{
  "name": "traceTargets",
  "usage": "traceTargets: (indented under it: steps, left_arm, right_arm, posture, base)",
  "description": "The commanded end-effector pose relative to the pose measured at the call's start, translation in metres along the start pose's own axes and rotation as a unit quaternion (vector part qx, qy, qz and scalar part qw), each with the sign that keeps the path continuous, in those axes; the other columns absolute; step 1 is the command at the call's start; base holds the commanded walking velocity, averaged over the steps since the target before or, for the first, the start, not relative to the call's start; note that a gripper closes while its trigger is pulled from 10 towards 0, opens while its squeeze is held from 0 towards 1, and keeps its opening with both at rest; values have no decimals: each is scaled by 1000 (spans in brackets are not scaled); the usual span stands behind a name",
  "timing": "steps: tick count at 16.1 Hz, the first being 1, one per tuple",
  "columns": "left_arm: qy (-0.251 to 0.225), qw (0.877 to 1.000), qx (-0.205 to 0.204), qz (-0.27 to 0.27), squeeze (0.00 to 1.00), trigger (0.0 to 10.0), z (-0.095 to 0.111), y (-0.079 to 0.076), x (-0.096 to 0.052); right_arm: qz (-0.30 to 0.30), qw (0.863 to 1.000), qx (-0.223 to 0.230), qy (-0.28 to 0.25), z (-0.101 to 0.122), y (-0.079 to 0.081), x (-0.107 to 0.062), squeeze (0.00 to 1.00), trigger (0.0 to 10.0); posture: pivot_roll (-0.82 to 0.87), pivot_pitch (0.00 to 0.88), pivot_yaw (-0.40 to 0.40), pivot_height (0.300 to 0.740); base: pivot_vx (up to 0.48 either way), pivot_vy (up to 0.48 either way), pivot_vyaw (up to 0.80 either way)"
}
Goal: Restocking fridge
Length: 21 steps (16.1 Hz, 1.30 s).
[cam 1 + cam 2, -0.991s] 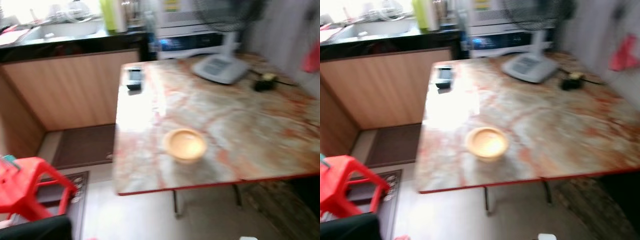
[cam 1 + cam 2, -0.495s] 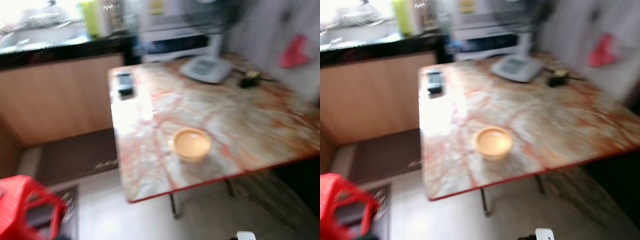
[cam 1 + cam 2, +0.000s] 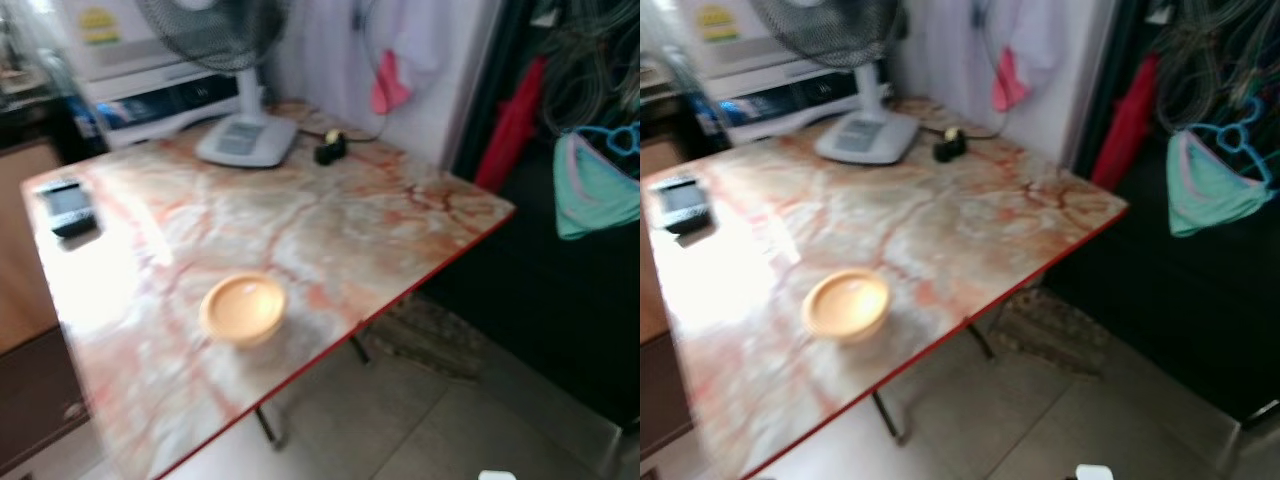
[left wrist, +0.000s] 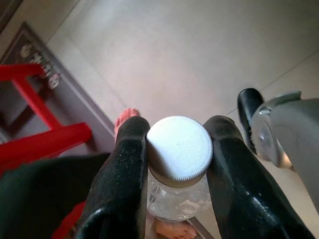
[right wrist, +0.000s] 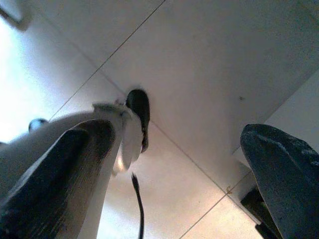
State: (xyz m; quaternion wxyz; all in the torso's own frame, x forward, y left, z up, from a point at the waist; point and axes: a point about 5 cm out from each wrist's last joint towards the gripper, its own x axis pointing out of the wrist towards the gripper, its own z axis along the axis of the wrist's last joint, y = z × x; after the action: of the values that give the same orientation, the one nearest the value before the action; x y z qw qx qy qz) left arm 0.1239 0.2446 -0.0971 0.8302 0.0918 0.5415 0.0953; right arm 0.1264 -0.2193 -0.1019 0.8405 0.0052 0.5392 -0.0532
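My left gripper (image 4: pixel 178 128) is shut on a clear bottle with a white ribbed cap (image 4: pixel 179 148), both black fingers (image 4: pixel 124 169) pressed against the neck just under the cap. It hangs above the pale tiled floor. My right gripper (image 5: pixel 174 130) is open, its fingers (image 5: pixel 75 159) far apart with nothing between them, also over floor tiles. A marble-patterned table (image 3: pixel 400 205) with a red edge stands ahead, and a yellow bowl (image 3: pixel 243 308) sits near its front edge.
On the table are a fan's white base (image 3: pixel 245 140), a dark phone (image 3: pixel 68 205) and a small black item (image 3: pixel 330 150). Clothes (image 3: pixel 595 190) hang in a dark opening on the right. A red stool (image 4: pixel 40 139) and what looks like a person's foot (image 4: pixel 127 115) are near my left gripper.
The whole head view has swung to the right: the red stool has left it, and the wall, hanging clothes and dark opening have come in. The bowl stays on the table.
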Motion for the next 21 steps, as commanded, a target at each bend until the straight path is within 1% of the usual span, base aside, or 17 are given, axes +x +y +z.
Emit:
traceTargets:
  steps: [1,3,6,9,15,18,21]
  left_arm:
    - [10,1000,2,0,0,10000,-4,1,0]
    - [13,1000,0,-3,0,10000,-6,-1,-1]
    - [14,1000,-7,-3,0,10000,-7,-2,-1]
    - [13,1000,-1,-3,0,10000,-6,-3,-1]
    - [14,1000,4,-4,0,10000,-6,-4,-1]
    - [15,1000,4,-3,0,10000,-6,-4,-1]
    - [19,1000,5,-5,0,10000,-7,-5,-1]
  right_arm:
    - [5,1000,-7,1,1,1,0,0,10000]
    - [10,1000,-15,-2,2,1,0,0,10000]
    - [9,1000,-11,-4,3,0,0,0,10000]
    - [10,1000,-5,-9,3,0,0,0,10000]
    - [10,1000,-7,-6,3,-1,0,0,10000]
    - [11,1000,-6,-9,4,-1,0,0,10000]
    - [12,1000,-4,-9,4,-1,0,0,10000]
  posture:
    - [131,0,22,740]
    - [133,0,19,740]
    - [135,0,14,740]
    - [134,0,13,740]
    - [133,0,11,740]
    - [133,0,11,740]
    - [133,0,11,740]
  base:
    - [0,0,-788]
    - [0,0,0]
    - [0,0,0]
    - [0,0,0]
    - [0,-328,0]
    - [0,-480,0]
    - [0,-100,0]
